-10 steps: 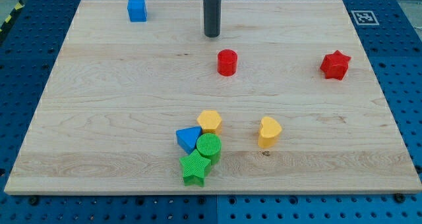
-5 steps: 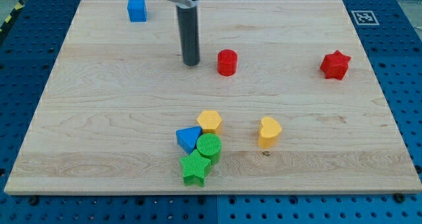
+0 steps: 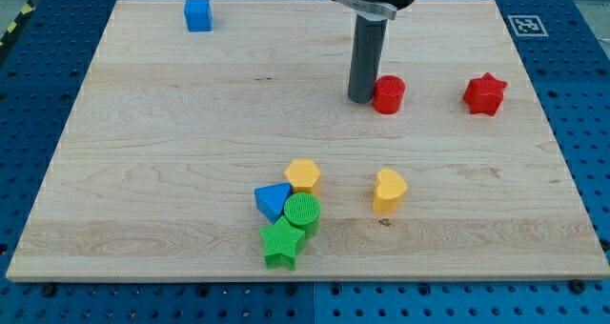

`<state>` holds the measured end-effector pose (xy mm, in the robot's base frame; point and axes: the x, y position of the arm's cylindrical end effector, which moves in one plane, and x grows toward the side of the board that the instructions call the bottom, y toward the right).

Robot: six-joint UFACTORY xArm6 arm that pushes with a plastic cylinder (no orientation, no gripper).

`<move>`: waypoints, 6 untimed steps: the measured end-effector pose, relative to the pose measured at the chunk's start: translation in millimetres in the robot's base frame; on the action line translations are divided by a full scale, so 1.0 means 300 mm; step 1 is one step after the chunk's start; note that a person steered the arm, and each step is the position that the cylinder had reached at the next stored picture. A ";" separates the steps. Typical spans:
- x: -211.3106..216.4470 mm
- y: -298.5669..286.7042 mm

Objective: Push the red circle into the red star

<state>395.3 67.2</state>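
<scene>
Tip [image 3: 361, 99] down on board [image 3: 143, 172], touching red circle [image 3: 388, 94] on its left side in the view. No pincer on this rig: bare rod, nothing held.

Red circle in upper right part of board, between tip and red star [image 3: 484, 93]. Star to the view's right of circle, apart from it, about level with it, near right edge.

Blue cube [image 3: 198, 14] alone at top left, well apart from everything.

Cluster low in centre: yellow hexagon [image 3: 303, 175] at top, blue triangle [image 3: 273, 201] just below-left, green circle [image 3: 303, 212] beside triangle and under hexagon, green star [image 3: 281, 244] at bottom, touching green circle. Yellow heart [image 3: 389, 191] to the right of cluster, separate.

Marker tag [image 3: 524, 25] off board's top right corner.
</scene>
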 end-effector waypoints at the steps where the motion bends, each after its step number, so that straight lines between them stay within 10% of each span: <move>1: 0.039 0.025; 6: 0.133 0.140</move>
<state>435.2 109.2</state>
